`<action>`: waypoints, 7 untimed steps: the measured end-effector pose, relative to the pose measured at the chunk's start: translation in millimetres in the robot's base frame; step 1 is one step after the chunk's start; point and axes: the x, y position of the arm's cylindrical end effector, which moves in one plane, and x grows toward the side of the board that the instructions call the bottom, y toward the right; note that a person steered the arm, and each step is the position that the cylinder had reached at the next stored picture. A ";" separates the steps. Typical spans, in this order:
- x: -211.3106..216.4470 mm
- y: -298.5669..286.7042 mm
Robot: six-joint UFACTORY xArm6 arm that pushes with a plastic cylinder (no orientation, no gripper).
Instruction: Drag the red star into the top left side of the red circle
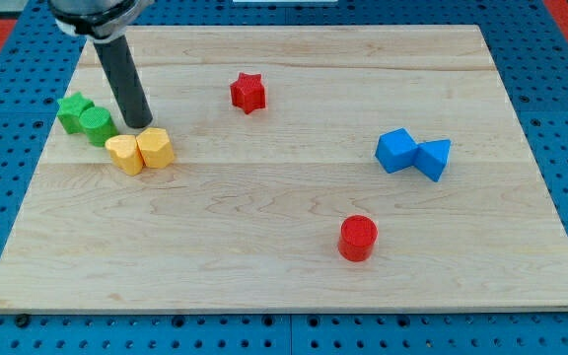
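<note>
Single camera view, wooden board [284, 266] on a blue pegboard [560, 89]. The rod [126, 84] came in from the view's top left, its upper part and mount cut off by the frame edge. My tip [140, 126] sat at the board's left side, just above the two yellow blocks, right at the top edge of the yellow hexagon [156, 147]; could not tell whether it touched it or only stood just beside it. The tool was a bare rod, no jaws, nothing gripped or carried.

Red star [248, 92] lay in the upper middle of the board, alone, well apart from the tip to the view's right. Red circle [358, 238] sat lower, right of centre, well apart from the star; the star was up and to the left of it but far off, not beside it.

Yellow hexagon touched a second yellow block [125, 155] on its left; that one's shape was hard to make out, possibly a heart. Up-left of them, a green circle [97, 125] pressed against another green block [73, 111] whose shape was partly hidden behind the circle, unclear. The rod's shaft stood just right of the green circle in the view.

At the view's right, a blue block [396, 150], chunky, shape unclear, touched a blue triangle [433, 158].
</note>
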 end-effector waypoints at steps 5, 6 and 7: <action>-54.3 177.7; -40.5 162.7; -29.8 141.5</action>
